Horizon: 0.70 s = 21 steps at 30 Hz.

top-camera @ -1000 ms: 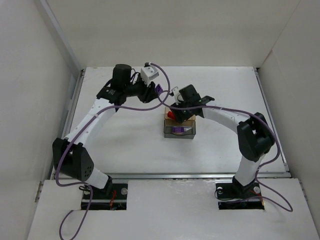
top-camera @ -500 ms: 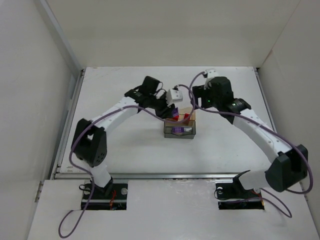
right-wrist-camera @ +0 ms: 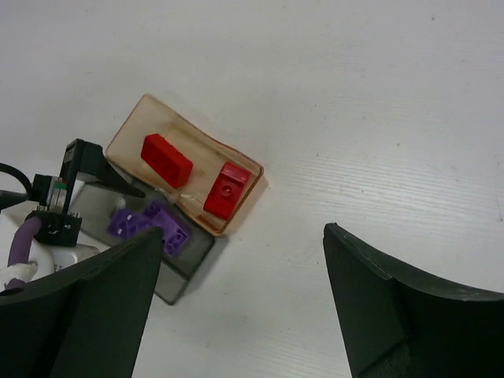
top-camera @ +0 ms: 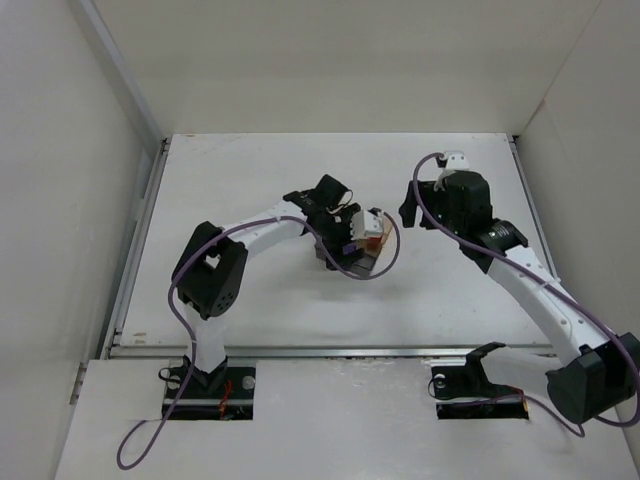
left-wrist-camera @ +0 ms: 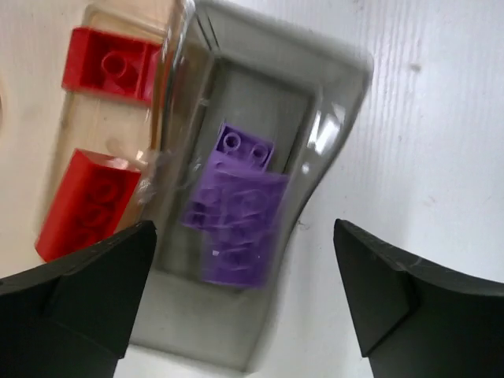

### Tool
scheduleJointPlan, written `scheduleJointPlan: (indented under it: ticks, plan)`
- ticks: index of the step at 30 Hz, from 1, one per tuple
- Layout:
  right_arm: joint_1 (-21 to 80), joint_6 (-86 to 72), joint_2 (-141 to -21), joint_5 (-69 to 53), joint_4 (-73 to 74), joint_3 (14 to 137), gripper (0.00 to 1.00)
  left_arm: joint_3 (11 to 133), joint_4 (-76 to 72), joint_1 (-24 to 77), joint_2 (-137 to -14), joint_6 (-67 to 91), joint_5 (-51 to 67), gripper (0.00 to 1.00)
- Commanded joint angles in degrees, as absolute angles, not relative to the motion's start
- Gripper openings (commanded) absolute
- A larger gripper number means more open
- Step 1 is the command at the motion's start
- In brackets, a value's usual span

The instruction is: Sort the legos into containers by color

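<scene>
White walls [top-camera: 60, 150] box in a pale counter [top-camera: 250, 180]. The left claw [left-wrist-camera: 242, 227], released, hovers over the grey tray [left-wrist-camera: 331, 87] of purple legos [right-wrist-camera: 151, 222], perhaps three. Two red legos [right-wrist-camera: 167, 160] lie in the adjoining amber tray [right-wrist-camera: 130, 130]. The right claw [right-wrist-camera: 242, 230] hangs released, empty.

I'm seeing the red bricks [left-wrist-camera: 110, 63] and purple bricks [left-wrist-camera: 236, 216] showing as smooth, faintly glossy plastic. The amber tray [left-wrist-camera: 110, 130] and grey tray [left-wrist-camera: 335, 79] are gleaming as translucent plastic, catching highlights. The white table [left-wrist-camera: 441, 118] is looking matt and finely ribbed.
</scene>
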<state>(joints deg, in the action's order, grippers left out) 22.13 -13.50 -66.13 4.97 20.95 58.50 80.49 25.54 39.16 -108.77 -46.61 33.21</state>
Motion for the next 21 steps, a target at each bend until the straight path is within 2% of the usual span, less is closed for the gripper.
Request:
scheduleJointPlan:
  ticks: [1, 2, 4, 5, 9, 15, 16, 21]
  plan:
    - [21.8, -14.3, -64.6, 6.3, 18.4, 58.4, 0.88, 80.8, 24.1, 39.4, -106.4, -44.9, 31.0, 1.00]
    - [21.8, -14.9, -64.6, 6.3, 18.4, 59.0, 0.90, 80.8, 23.6, 39.4, -106.4, -43.8, 30.5, 1.00]
    - [21.3, -15.9, -64.6, 8.9, 19.1, 59.7, 1.00, 82.8, 22.1, 39.4, -104.9, -38.8, 29.6, 1.00]
    - [20.6, -17.5, -64.6, 10.0, 19.1, 59.7, 1.00, 83.7, 21.5, 39.4, -104.9, -35.9, 28.8, 1.00]
    - [15.3, -20.6, -66.4, 13.2, 21.7, 62.0, 1.00, 87.5, 18.8, 35.8, -100.2, -22.2, 28.6, 1.00]
    - [13.1, -19.2, -68.9, 5.6, 18.7, 63.0, 1.00, 86.1, 18.3, 30.8, -95.3, -15.9, 30.9, 1.00]
    - [13.1, -18.3, -69.6, 2.2, 18.0, 63.0, 0.99, 84.6, 17.8, 28.8, -94.5, -13.5, 30.9, 1.00]
    - [17.9, -26.2, -77.0, 1.1, 16.9, 61.1, 0.88, 80.3, 14.8, 21.6, -92.4, -2.1, 24.0, 1.00]
